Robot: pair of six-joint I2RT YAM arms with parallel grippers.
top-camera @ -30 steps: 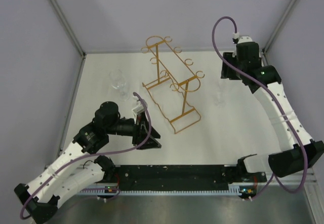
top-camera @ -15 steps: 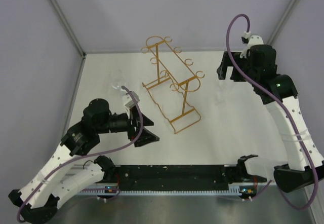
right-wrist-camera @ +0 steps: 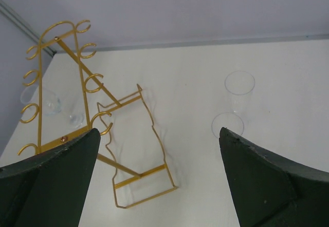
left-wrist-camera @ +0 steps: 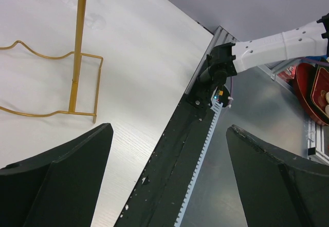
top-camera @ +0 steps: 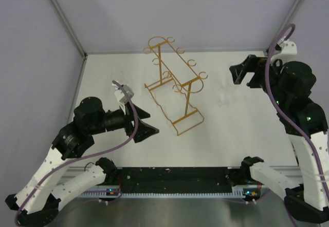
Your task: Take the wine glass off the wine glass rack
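The wine glass [right-wrist-camera: 239,91] is already off the wine glass rack [right-wrist-camera: 77,83]. Through the right wrist camera it appears to stand upright on the tabletop [top-camera: 231,139], apart from the rack. In the overhead view it sits at the rack's 3 o'clock, where it shows only as a faint smear. A second glass [right-wrist-camera: 49,102] sits at the rack's 9 o'clock, also off it, though I cannot tell its pose. None of the curled loops carries anything.

In the last second my right end effector [top-camera: 244,73] has opened from partly closed to fully spread. It has also lifted away from the wine glass, and now sits at the glass's 1 o'clock, well apart, gripping nothing. My left end effector [top-camera: 148,124] has done likewise: it is spread wide and empty, drawn back to the rack's 8 o'clock.

I read that as release and retreat. In my judgement the glass is delivered and the task is essentially done, with only parking the arms remaining.
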